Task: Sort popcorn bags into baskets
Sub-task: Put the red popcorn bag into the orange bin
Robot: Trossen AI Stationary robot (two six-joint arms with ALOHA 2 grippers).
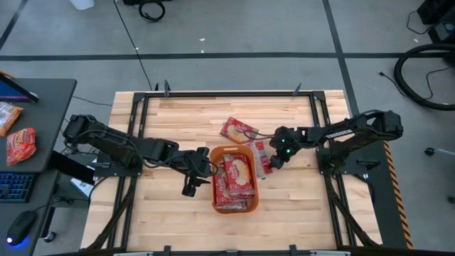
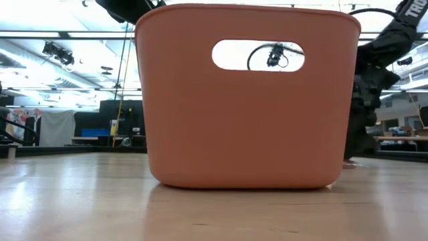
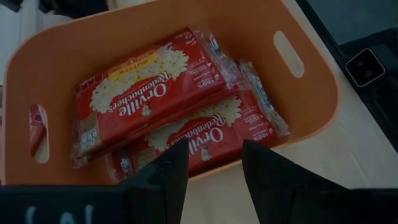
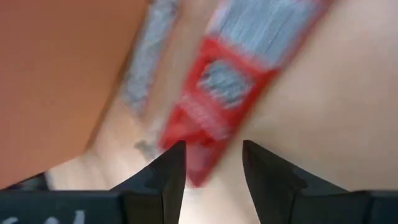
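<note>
The orange basket stands mid-table and fills the low view. Red popcorn bags lie stacked flat inside it. One more bag lies flat on the wood beyond the basket. Another lies along the basket's right wall. My right gripper slants down at that bag's near end, its fingers open on either side of it. My left gripper hovers open by the basket's left wall, with nothing between its fingers. My right gripper comes at the bag beside the basket slanting down from the table's right, with one finger on each side of the bag's narrow end. The view is blurred, and I cannot tell whether the fingers touch the bag. The bag lies flat on the table.
Black frame rails run along the table's edges. A dark desk at the left holds a keyboard, a mouse and two snack packets. Bare wood lies left of the basket and toward the near edge.
</note>
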